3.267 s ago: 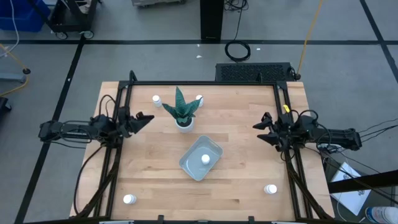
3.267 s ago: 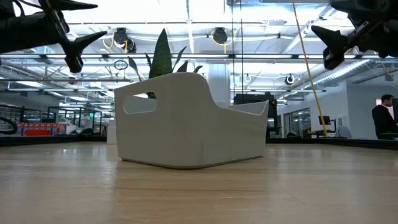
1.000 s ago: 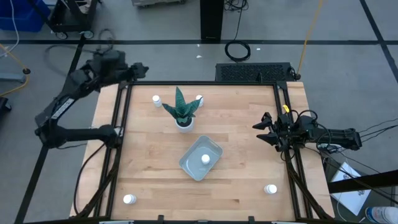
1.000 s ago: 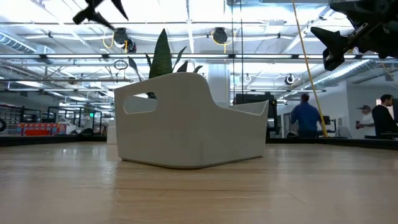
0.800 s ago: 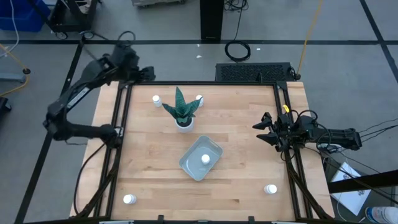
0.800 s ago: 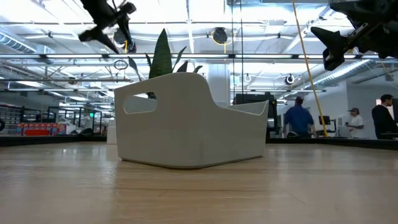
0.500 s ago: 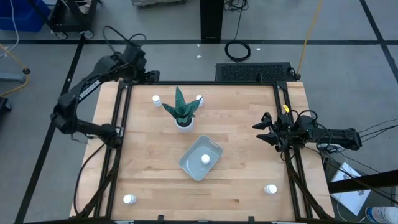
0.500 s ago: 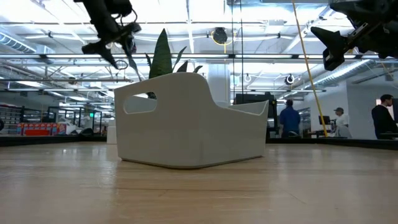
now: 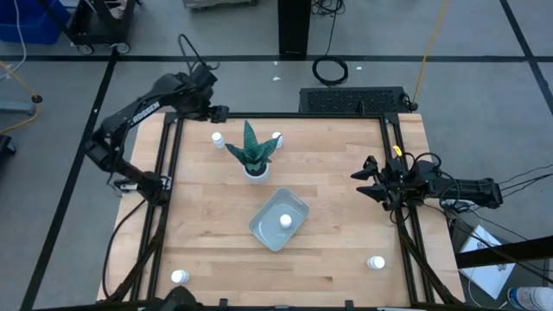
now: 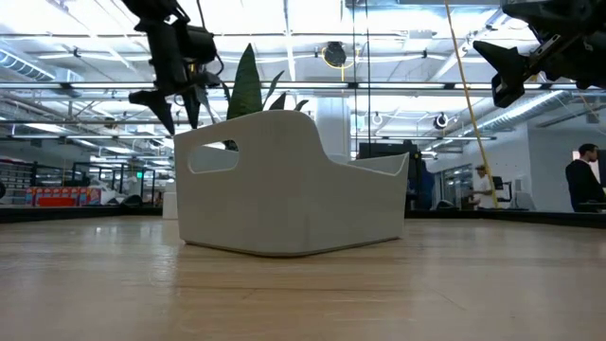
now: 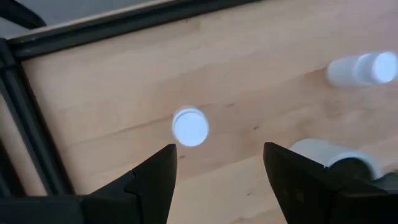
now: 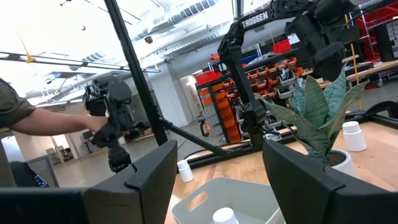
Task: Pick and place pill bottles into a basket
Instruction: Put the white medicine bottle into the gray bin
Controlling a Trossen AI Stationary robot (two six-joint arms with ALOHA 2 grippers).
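Several white pill bottles show in the high view. One stands at the far left [image 9: 217,137], one behind the plant [image 9: 276,136], one in the basket [image 9: 285,221], one at the near right [image 9: 375,262] and one at the near left [image 9: 179,276]. The pale basket [image 9: 270,231] sits mid-table. My left gripper [image 9: 218,112] is open at the far edge, pointing down above the far-left bottle [image 11: 190,127], which lies just ahead of its fingers. My right gripper [image 9: 363,179] is open and empty above the table's right side.
A potted green plant [image 9: 253,157] in a white pot stands between the two far bottles, close to my left gripper. A black frame [image 9: 285,115] runs around the table. People [image 10: 587,175] stand in the room behind, and a person's arm [image 12: 37,118] shows beyond the table.
My left gripper has gone toward the table's far edge and come down. It has tipped from level to pointing down above the far-left bottle. No bottle has moved.
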